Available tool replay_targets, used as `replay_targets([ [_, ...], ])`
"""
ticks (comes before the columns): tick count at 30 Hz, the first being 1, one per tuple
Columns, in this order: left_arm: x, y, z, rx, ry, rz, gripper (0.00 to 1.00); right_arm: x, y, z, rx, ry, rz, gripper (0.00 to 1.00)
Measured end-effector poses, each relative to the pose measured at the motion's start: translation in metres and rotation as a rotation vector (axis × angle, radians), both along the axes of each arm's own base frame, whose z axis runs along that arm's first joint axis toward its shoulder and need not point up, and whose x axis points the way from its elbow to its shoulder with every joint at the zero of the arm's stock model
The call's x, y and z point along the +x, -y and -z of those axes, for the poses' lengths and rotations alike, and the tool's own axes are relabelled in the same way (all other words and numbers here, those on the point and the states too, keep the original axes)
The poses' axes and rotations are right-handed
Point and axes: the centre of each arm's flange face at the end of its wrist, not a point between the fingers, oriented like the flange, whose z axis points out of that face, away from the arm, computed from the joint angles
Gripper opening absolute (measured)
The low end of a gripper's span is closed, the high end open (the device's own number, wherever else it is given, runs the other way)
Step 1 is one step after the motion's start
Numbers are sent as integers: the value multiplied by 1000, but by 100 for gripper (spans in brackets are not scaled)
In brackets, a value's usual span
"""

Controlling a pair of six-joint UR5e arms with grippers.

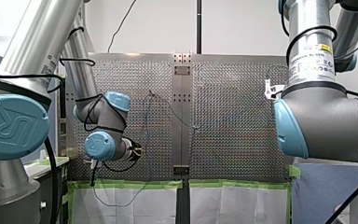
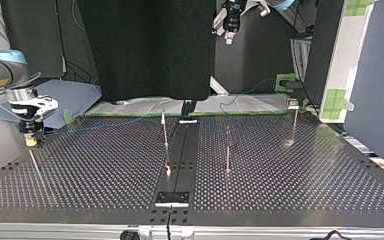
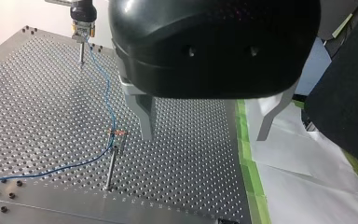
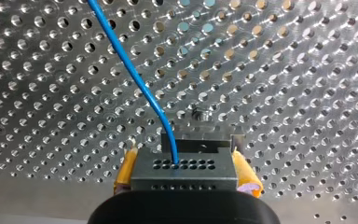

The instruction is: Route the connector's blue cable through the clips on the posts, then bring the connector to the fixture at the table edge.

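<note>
The small grey metal connector (image 4: pixel 184 170), a block with rows of round holes in its face, sits between the yellow pads (image 4: pixel 244 175) of my right hand (image 4: pixel 186 179), which is clenched on its two side faces. It looks rigid and light, so I think this side hold is the good one. The flat faces give the pads a firm seat, and the holed face is left free.

The thin blue cable (image 4: pixel 135 74) leaves one hole of the connector and bends away over the perforated steel tabletop (image 4: pixel 284 70). I judge the cable to be soft and springy, and weak where it enters the connector. One should not pull hard there, nor take hold at that point.

Just beyond the connector a small grey metal bracket (image 4: pixel 200 136) stands on the tabletop, almost touching it. Probably this is the fixture, but I cannot say if the connector is seated in it.

Further from the connector, in the left wrist view, the cable goes down to a slim metal post (image 3: pixel 111 163). It meets the small clip (image 3: pixel 116 135) at the post's top, then runs off along the tabletop. Whether it lies inside the clip I cannot tell.

Well apart from the connector, beyond this post, my left hand (image 3: pixel 207 122) hangs above the tabletop with its metal fingers (image 3: pixel 145 116) spread and nothing between them.
</note>
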Motion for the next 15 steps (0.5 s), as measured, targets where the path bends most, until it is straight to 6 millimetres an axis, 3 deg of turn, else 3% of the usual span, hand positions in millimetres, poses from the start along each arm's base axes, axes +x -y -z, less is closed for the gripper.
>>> replay_targets([
  [15, 0, 0, 0, 2, 0, 0, 98, 1, 5, -8, -14, 7, -44, 0],
])
